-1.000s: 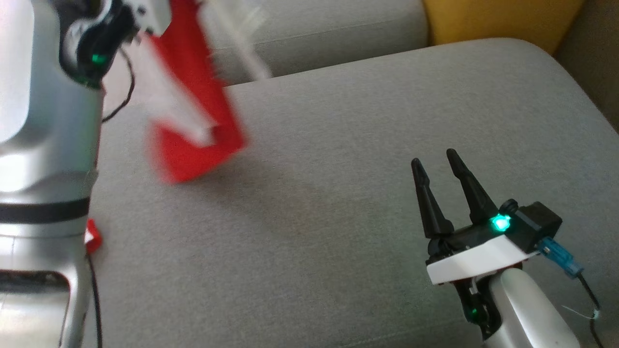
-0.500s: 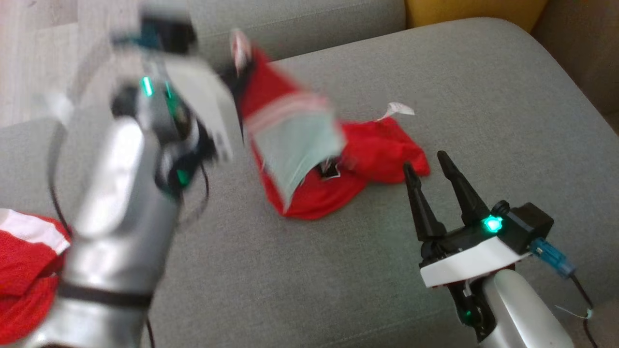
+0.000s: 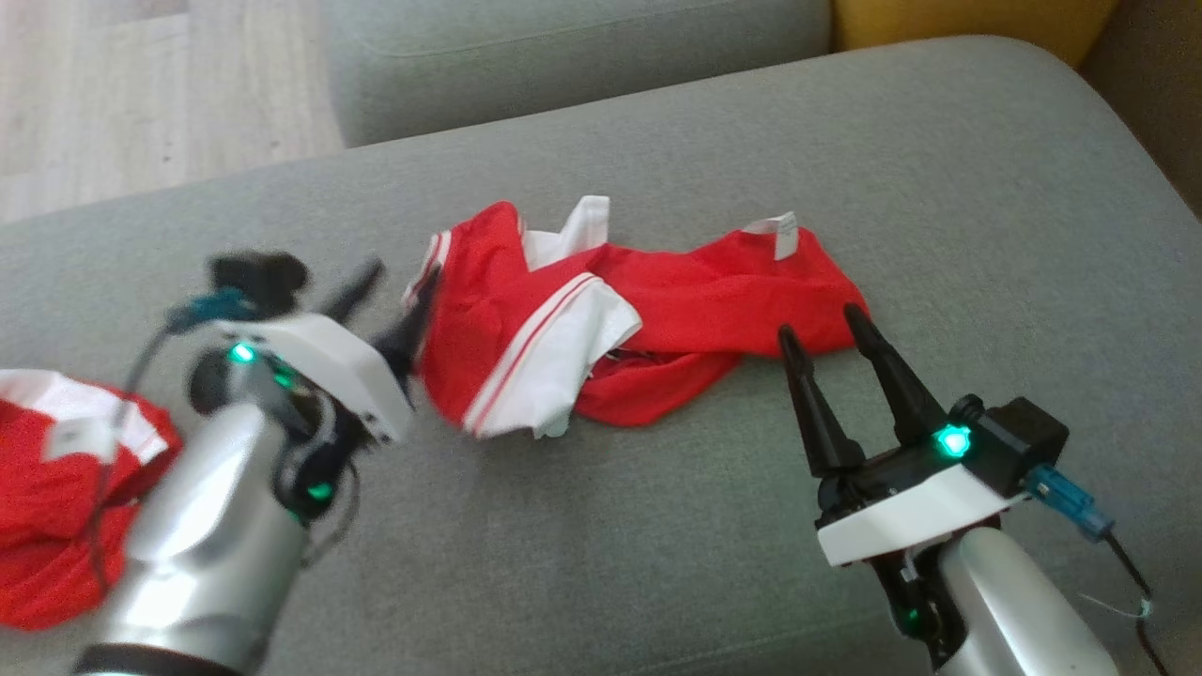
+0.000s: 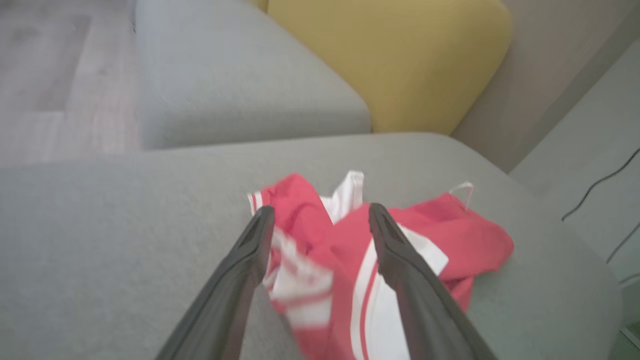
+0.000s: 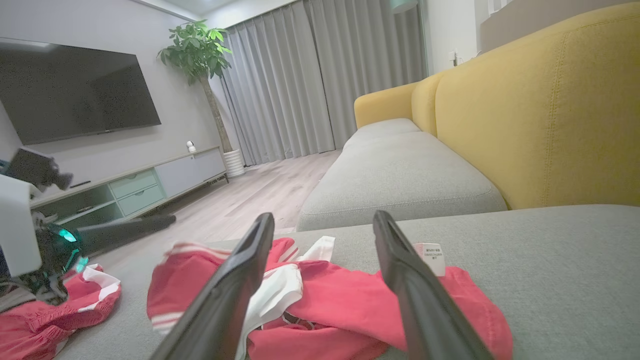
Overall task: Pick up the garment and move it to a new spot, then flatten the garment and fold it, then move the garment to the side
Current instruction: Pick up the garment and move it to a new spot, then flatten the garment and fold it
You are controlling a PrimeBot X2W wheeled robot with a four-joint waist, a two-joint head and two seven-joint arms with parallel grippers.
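Note:
A red garment (image 3: 676, 310) with white striped trim lies crumpled on the grey sofa cushion (image 3: 601, 526). My left gripper (image 3: 402, 282) is open at the garment's left edge, one finger right against the fabric. In the left wrist view its fingers (image 4: 250, 260) stand apart with the garment (image 4: 450, 235) lying loose beyond them. My right gripper (image 3: 819, 322) is open just in front of the garment's right end, holding nothing. In the right wrist view the garment (image 5: 340, 295) spreads beyond that gripper's fingers (image 5: 235, 285).
A second red and white garment (image 3: 56, 488) lies heaped at the cushion's left end. A yellow backrest (image 5: 540, 115) rises along the sofa's far side. Another grey seat cushion (image 3: 563, 56) lies beyond, and wooden floor (image 3: 141, 84) at the far left.
My left gripper carried the garment across, opened and let it drop on the cushion, then lowered to its left edge. The head camera shifted. The right gripper stayed open and still.

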